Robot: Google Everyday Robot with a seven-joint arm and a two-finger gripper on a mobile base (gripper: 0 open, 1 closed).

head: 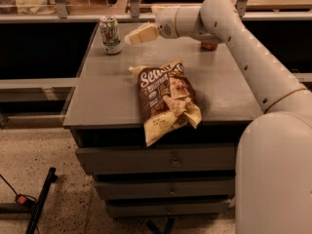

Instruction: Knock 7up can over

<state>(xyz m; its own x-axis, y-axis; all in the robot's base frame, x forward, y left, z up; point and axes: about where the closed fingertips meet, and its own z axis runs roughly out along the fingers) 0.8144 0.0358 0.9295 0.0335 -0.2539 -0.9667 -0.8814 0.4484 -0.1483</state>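
Glossy white arm [253, 57] of smooth rounded segments, small dark screw dots along its long link — a thin seam ring above the bulky white base [273, 179]. The cream-coloured gripper [141, 34] hangs over the desk's [97, 101] far part, towards the far-left corner.

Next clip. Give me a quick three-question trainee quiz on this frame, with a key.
1. True or false: the 7up can lies on its side on the table.
2. Where is the gripper? A) close beside the 7up can, on its picture-right side; B) at the table's front edge; C) below the tabletop.
3. What lies in the middle of the table?
Key: 1 false, the can stands upright. 2 A. 3 the chip bag.
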